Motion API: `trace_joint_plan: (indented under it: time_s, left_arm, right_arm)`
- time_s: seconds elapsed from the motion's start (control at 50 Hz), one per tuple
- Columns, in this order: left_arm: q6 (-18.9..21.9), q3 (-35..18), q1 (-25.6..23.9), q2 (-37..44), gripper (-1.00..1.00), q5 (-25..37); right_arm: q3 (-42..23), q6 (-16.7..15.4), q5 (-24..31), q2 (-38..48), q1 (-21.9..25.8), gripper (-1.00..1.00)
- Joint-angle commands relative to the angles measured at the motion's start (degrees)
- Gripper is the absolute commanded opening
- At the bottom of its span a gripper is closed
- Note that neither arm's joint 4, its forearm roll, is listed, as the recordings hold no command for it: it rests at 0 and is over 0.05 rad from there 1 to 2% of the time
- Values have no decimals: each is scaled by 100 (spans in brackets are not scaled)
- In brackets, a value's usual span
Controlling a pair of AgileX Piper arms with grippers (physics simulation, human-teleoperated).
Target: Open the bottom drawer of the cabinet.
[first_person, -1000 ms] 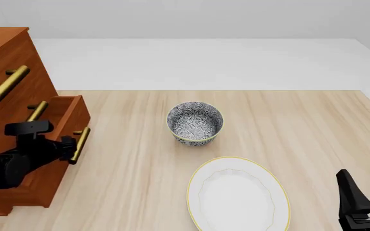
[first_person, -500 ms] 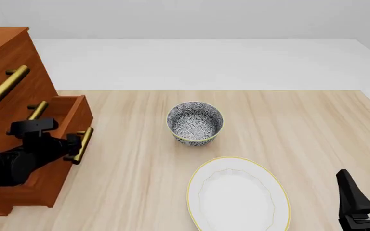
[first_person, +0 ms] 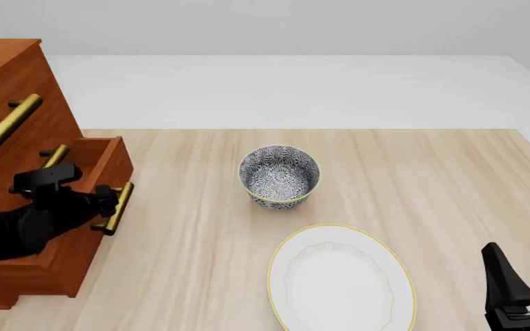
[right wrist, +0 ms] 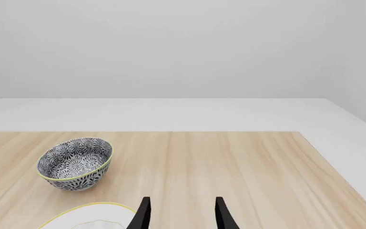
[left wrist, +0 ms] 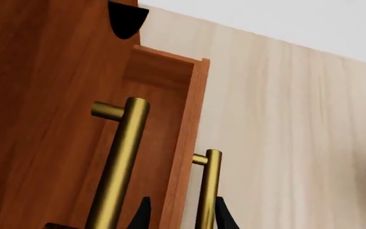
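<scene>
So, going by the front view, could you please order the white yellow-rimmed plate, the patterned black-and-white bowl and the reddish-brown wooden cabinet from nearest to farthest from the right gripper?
1. White yellow-rimmed plate: just left of the right gripper, near edge.
2. Patterned black-and-white bowl: farther forward, mid-table.
3. Reddish-brown wooden cabinet: far left side.

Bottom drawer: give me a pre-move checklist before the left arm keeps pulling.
1. Left gripper fingers either side of the brass bar handle: ok.
2. Firm clamp on the handle: cannot tell, contact is at the picture's edge.
3. Reddish-brown wooden bottom drawer partly out of the tall wooden cabinet: ok.
4. Patterned bowl and white plate apart from the drawer's path: ok.
5. Right gripper idle, holding nothing: ok.
</scene>
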Motion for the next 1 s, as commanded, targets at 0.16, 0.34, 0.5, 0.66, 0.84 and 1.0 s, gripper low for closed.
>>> trace_joint_plan:
  time_s: [0.16, 0.34, 0.5, 0.66, 0.84, 1.0]
  left_arm:
    - [184, -564, -169, 2144, 100, 370]
    - [380, -753, -207, 2620, 100, 464]
    - [380, -771, -271, 2700, 100, 490]
    - [210, -688, -504, 2849, 100, 359]
    - [59, -592, -722, 2759, 100, 347]
    - [-69, -524, -877, 2758, 100, 284]
  right_arm:
    - [0, 0, 0, 0, 0, 100]
    - [0, 0, 0, 0, 0, 100]
    - [0, 0, 0, 0, 0, 100]
    - [0, 0, 0, 0, 0, 100]
    - [0, 0, 0, 0, 0, 100]
    - [0, 0, 0, 0, 0, 100]
